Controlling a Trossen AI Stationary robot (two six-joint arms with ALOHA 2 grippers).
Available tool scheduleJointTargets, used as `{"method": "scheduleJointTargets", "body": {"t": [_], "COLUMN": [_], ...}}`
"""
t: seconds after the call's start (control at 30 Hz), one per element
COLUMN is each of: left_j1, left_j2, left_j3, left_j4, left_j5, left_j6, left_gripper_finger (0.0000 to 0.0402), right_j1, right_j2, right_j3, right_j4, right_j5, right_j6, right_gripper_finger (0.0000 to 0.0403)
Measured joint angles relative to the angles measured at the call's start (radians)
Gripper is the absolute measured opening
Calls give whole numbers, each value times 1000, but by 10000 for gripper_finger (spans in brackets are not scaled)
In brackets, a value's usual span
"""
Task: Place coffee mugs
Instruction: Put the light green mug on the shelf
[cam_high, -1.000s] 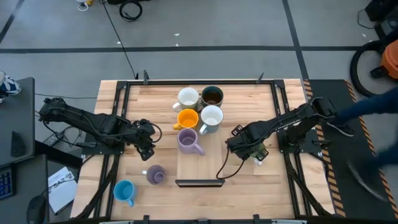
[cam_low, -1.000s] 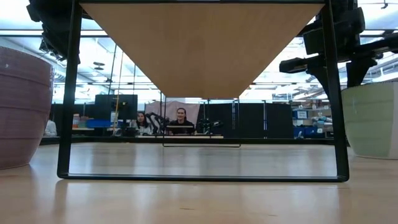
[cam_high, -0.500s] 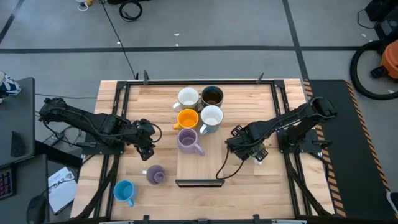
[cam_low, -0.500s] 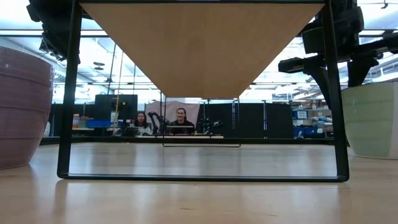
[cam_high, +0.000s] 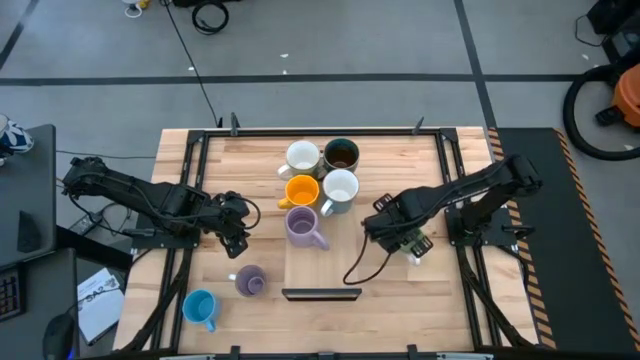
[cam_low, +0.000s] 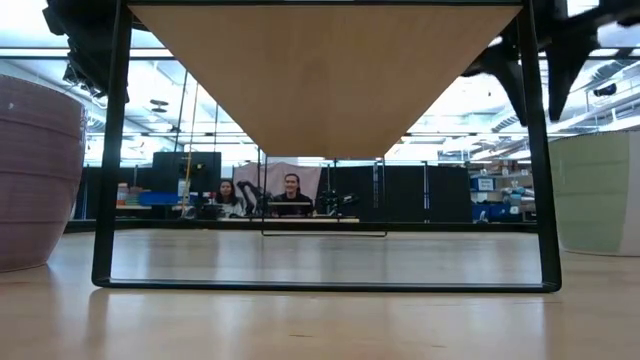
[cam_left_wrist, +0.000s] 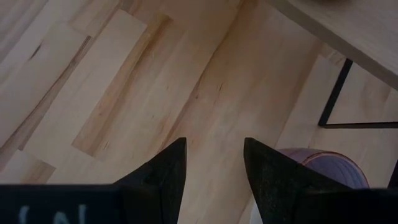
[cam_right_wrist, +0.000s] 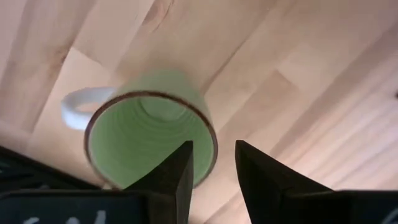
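The green mug (cam_right_wrist: 149, 134) stands on the table (cam_high: 440, 170), empty, mostly hidden under the right gripper (cam_high: 398, 232) from above; both parted fingers are in the air above it. The right arm has shifted slightly since a second ago. The left gripper (cam_left_wrist: 214, 171) hangs open beside the lavender mug (cam_left_wrist: 323, 165).

Mugs crowd the raised shelf
On the raised shelf (cam_high: 320, 255), five mugs fill the far part; its near strip is bare, a lavender mug (cam_high: 249, 281) just beside it.
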Motion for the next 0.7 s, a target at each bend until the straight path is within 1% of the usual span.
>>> {"method": "scheduleJointTargets", "body": {"t": [0.17, 0.3, 0.37, 0.53, 0.7], "left_j1": [0, 0, 0, 0, 0], "left_j2": [0, 0, 0, 0, 0], "left_j3": [0, 0, 0, 0, 0], "left_j4": [0, 0, 0, 0, 0], "left_j5": [0, 0, 0, 0, -8], "left_j6": [0, 0, 0, 1, 1], "left_gripper_finger": [167, 167, 167, 167, 167], "right_j1": [6, 13, 19, 34, 76], "right_j2": [0, -3, -21, -121, -276], "right_j3": [79, 143, 156, 155, 154], "right_j4": [-125, -207, -210, -214, -212], "right_j5": [0, 0, 0, 34, 42], "right_j6": [120, 290, 380, 611, 851], "right_gripper_finger": [124, 124, 124, 124, 124]}}
